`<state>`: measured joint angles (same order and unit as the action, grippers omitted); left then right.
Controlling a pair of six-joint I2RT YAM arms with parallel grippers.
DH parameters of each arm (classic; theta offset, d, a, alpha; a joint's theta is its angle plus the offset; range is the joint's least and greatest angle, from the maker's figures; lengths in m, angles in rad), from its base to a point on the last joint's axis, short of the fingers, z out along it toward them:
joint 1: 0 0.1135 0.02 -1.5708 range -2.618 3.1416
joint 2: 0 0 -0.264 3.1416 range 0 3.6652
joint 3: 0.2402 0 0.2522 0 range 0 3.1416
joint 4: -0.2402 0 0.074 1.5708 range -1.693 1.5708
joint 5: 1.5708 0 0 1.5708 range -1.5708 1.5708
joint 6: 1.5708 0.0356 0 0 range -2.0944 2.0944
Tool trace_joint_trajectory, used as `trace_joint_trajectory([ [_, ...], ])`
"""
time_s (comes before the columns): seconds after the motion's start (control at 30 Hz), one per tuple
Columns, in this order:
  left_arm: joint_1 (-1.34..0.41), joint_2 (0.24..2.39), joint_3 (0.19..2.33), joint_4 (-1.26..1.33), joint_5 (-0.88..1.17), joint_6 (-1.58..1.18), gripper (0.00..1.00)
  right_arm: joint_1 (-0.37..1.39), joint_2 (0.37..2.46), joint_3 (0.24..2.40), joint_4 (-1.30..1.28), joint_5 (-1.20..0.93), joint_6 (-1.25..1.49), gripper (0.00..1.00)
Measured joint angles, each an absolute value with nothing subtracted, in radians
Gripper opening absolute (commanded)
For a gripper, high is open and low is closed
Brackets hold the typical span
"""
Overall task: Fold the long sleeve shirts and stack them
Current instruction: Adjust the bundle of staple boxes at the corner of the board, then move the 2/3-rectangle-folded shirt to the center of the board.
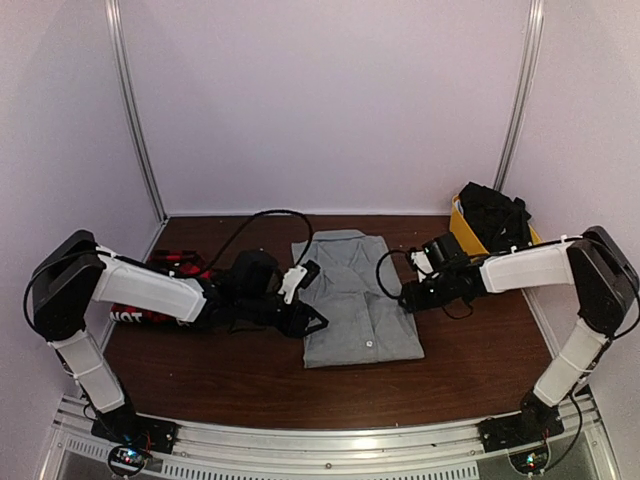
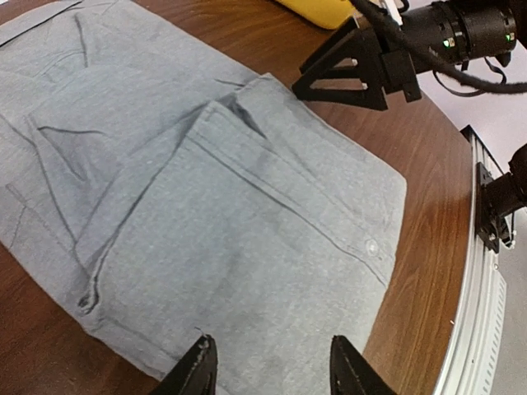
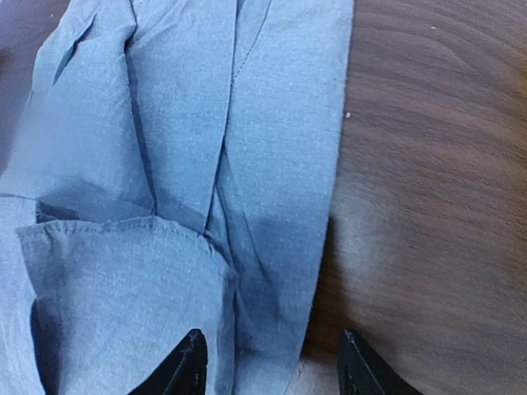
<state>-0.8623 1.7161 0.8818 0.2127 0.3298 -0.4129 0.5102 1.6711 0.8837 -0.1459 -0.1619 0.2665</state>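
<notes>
Grey shirt (image 1: pixel 355 300) lies folded on wooden table (image 1: pixel 250 370).

The grey shirt (image 3: pixel 181 123) covers the left and centre of the view. It lies flat on the wooden table (image 3: pixel 428 164) in several overlapping layers with long creases. A folded flap with a stitched hem lies on top at lower left. The shirt's straight edge runs down just right of centre. The right gripper (image 3: pixel 273 366) sits over this edge with its jaws apart and nothing between them. One fingertip (image 3: pixel 189 362) is above cloth, the other above bare wood.
</notes>
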Motion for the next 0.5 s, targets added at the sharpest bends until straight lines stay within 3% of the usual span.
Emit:
trace_joint_trajectory([
  [0.37, -1.018, 1.709, 0.863, 0.213, 0.163, -0.249, 0.56, 0.519, 1.298, 0.668, -0.147, -0.148, 0.284, 0.65],
  [0.4, -1.036, 1.706, 0.861, 0.203, 0.136, -0.22, 0.65, 0.519, 1.283, 0.657, -0.148, -0.148, 0.284, 0.65],
  [0.43, -1.048, 1.703, 0.858, 0.194, 0.117, -0.198, 0.88, 0.519, 1.275, 0.65, -0.149, -0.147, 0.286, 0.65],
  [0.47, -1.061, 1.698, 0.854, 0.18, 0.099, -0.173, 0.96, 0.519, 1.266, 0.641, -0.151, -0.147, 0.287, 0.65],
  [0.5, -1.07, 1.693, 0.847, 0.17, 0.086, -0.154, 0.98, 0.519, 1.262, 0.637, -0.154, -0.146, 0.288, 0.65],
])
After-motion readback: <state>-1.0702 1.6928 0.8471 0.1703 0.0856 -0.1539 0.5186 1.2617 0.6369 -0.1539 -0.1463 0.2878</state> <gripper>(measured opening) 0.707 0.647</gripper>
